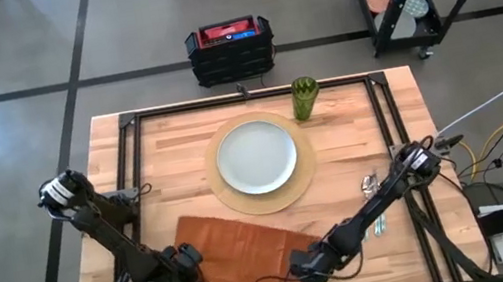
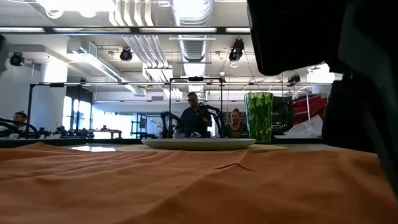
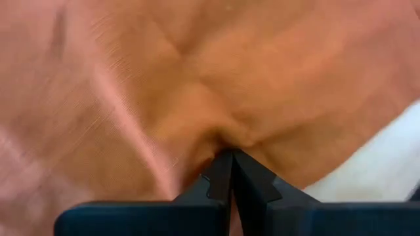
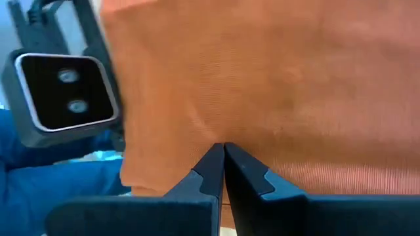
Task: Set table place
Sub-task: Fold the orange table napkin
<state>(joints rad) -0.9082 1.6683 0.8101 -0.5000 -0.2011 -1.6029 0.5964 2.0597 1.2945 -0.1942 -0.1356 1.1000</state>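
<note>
Napkin is the piece being worked right now: one orange cloth lying mostly flat near the front edge of the tabletop, just in front of the placemat. Both claws are on it. The left claw is pinched shut on a little pucker of fabric at the cloth's left end, and the right claw is closed on the cloth's edge at the right end. I'd guess it's light, floppy and wrinkles easily, so grabbing the two ends or corners and keeping it taut seems the way to go. Count so far: one placemat, one plate centred on it, one green cup by the back edge, and some silverware near the right edge, can't count the pieces.
</note>
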